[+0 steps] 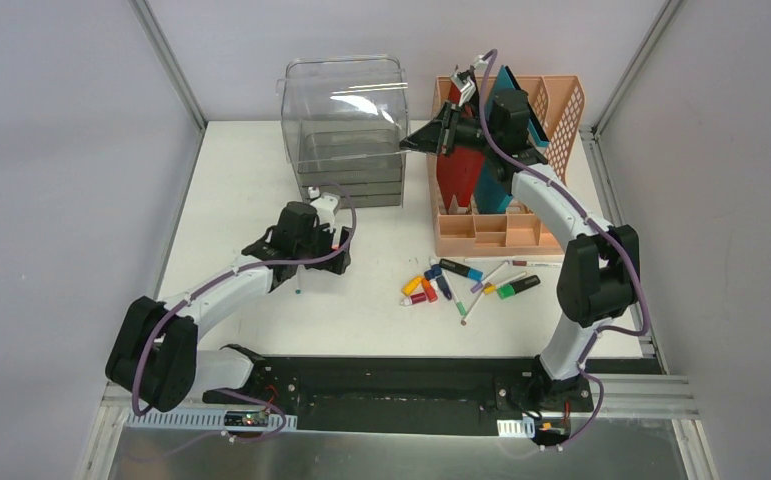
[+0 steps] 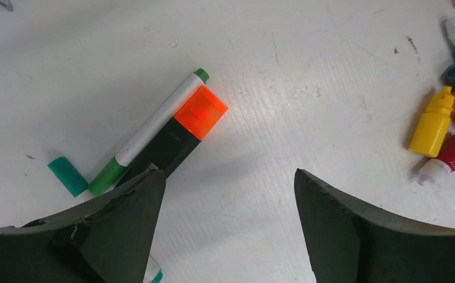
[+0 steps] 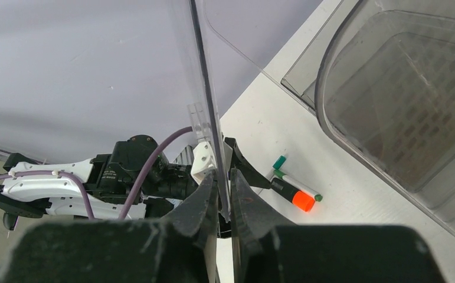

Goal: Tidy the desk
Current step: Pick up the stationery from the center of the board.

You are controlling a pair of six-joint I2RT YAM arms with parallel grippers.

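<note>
The white desk (image 1: 241,190) carries loose pens and bottles. My left gripper (image 1: 301,258) hovers low over it with the jaws open and empty (image 2: 229,174). Just beyond its left finger lie a black highlighter with an orange cap (image 2: 180,132), a white and green marker (image 2: 154,130) and a teal cap (image 2: 68,175). My right gripper (image 1: 411,143) is raised between the clear drawer box and the peach rack. It is shut (image 3: 223,175) on the edge of the drawer box's clear lid, which stretches left from the jaws over the box.
The clear plastic drawer box (image 1: 346,130) stands at the back centre. The peach file rack (image 1: 506,235) at back right holds a red folder (image 1: 458,170) and a teal folder (image 1: 506,110). Several markers and small bottles (image 1: 461,280) lie before the rack; a yellow bottle (image 2: 431,122) is nearest the left gripper.
</note>
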